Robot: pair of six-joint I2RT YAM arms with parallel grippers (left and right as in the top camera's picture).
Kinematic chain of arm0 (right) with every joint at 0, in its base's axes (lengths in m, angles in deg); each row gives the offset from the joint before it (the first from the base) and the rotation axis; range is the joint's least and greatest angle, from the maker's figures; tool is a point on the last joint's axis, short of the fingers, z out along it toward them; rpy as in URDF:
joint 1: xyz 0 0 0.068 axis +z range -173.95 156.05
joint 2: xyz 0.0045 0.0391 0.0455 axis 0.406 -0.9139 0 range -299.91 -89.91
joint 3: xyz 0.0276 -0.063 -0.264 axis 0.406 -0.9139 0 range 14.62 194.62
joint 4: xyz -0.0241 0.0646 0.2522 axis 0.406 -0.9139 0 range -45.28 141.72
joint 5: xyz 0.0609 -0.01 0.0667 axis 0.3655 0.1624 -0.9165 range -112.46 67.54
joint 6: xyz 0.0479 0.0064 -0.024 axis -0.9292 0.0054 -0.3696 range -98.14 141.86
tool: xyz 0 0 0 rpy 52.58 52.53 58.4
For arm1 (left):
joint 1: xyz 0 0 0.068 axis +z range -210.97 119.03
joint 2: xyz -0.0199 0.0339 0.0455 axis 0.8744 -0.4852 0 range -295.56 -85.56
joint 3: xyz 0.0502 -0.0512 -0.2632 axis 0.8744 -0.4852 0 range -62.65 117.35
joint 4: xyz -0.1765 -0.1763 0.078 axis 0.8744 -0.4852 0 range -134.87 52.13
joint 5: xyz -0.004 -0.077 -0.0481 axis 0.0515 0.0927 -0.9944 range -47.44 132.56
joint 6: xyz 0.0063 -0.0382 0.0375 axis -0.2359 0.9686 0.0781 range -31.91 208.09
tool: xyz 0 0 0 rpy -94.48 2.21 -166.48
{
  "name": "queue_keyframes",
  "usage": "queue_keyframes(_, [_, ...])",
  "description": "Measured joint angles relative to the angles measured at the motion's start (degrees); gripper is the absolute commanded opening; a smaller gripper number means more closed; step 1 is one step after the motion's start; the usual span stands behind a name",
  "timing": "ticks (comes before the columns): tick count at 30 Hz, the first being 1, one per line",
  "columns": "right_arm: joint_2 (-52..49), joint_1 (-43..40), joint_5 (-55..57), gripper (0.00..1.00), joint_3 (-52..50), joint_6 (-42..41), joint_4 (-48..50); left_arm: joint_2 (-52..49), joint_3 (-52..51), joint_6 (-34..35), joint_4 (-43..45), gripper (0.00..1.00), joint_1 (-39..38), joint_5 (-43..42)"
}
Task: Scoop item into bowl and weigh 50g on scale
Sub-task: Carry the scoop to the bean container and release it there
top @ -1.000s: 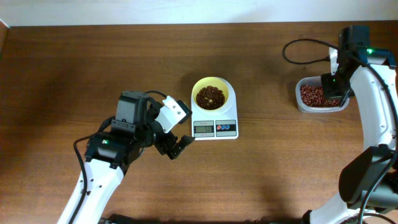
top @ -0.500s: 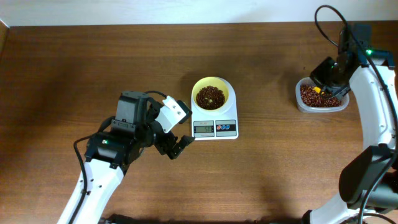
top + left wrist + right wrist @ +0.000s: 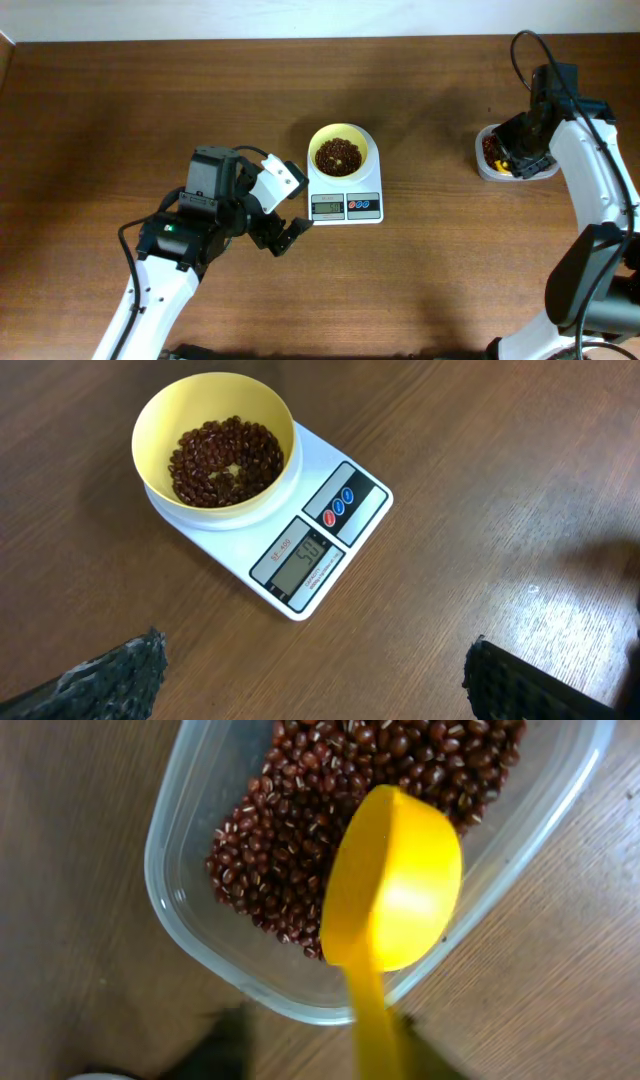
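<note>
Right pincer (image 3: 518,146) opens around scoop (image 3: 392,880) above beans (image 3: 290,850) in tub (image 3: 178,925); left pincer (image 3: 315,665) spread.

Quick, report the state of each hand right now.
Left hand: open, holding nothing.
Right hand: opening around the small yellow long-handled scoop, over the clear plastic tub of reddish-brown beans.

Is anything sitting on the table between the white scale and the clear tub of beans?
No. In the overhead view, the stretch from the scale to the tub is bare brown table.
</note>
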Motion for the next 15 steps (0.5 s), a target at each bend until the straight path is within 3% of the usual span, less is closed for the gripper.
queue_keyframes(4, [0.0, 0.0, -0.2, 0.94, 0.0, 0.0, 0.0, 0.0, 0.0, 0.0, 0.0, 0.99, 0.0, 0.0])
queue_keyframes(15, [0.0, -3.8, -0.1, 0.98, 0.0, 10.5, -5.3, 0.0, 0.0, 0.0, 0.0, 0.99, 0.0, 0.0])
